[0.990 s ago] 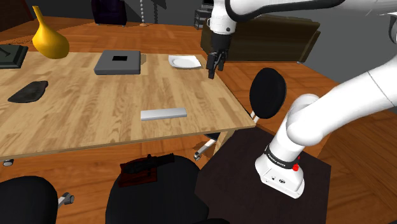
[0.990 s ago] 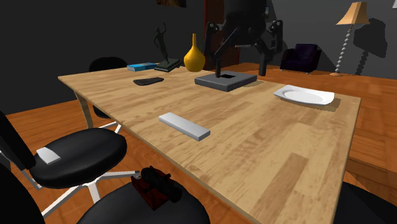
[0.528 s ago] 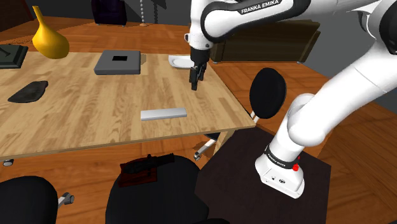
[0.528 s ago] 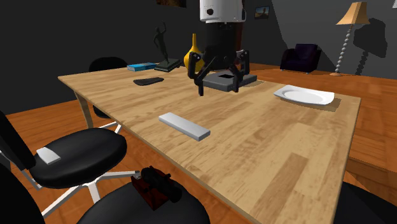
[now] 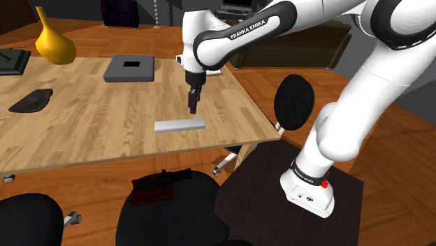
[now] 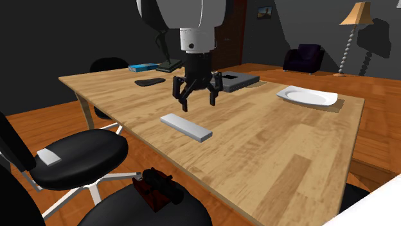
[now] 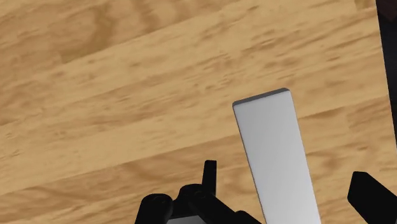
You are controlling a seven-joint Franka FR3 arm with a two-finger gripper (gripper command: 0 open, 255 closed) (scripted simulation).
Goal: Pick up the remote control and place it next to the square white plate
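In the shoulder view, the gripper hangs over the wooden table, with the flat grey remote lying at its seven o'clock, apart from it.

In the second exterior view, the claw is spread wide above the remote. The square white plate sits well apart at three o'clock.

In the wrist view, the remote lies between the parted fingers, untouched.

The flat rectangular remote control is plain pale grey on the long wooden table, honey-tan with darker streaked grain. The square plate is white, the two-finger gripper all black, the round-bellied vase mustard yellow, the square slab dark grey with a black centre
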